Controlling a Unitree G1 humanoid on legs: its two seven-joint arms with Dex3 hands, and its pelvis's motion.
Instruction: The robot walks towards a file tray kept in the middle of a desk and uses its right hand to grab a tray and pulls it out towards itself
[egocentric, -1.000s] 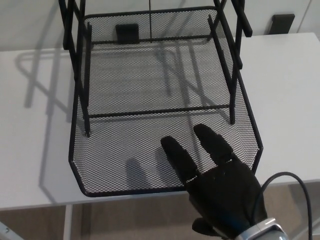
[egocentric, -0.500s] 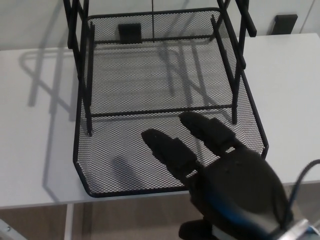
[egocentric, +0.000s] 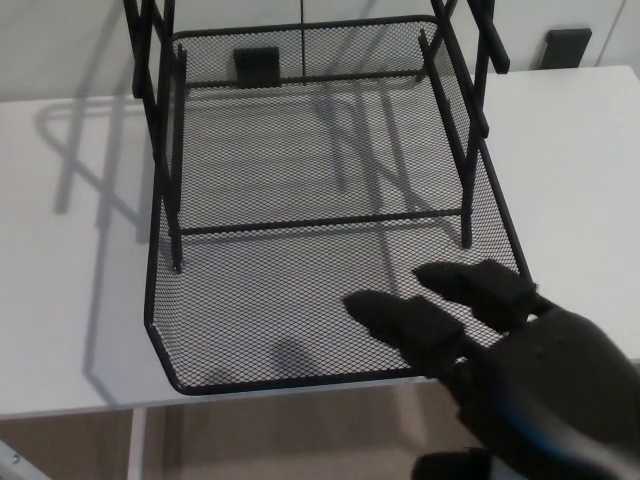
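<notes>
- White desk (egocentric: 70, 300) fills most of the head view; its near edge runs along the bottom, with brownish floor (egocentric: 250, 440) below it.
- Black mesh file tray (egocentric: 300, 180) sits in the middle of the desk, its front rim close to the desk's near edge. The front corners are cut at an angle.
- Black upright posts of the tray rack (egocentric: 160, 150) stand inside the mesh tray at left and right, with a thin crossbar joining them across the tray floor. The tops of the posts run out of frame.
- Rack and mesh throw grey shadows onto the desk left of the tray.
- Right hand (egocentric: 510, 370), black, comes in from the lower right corner. Its two thick fingers (egocentric: 410, 320) are spread apart and reach over the tray's front right rim, above the mesh floor. Thumb shows low at the bottom edge, below the rim. The hand grips nothing; contact with the rim cannot be told.
- Two small dark blocks (egocentric: 566, 45) sit behind the desk's far edge.
</notes>
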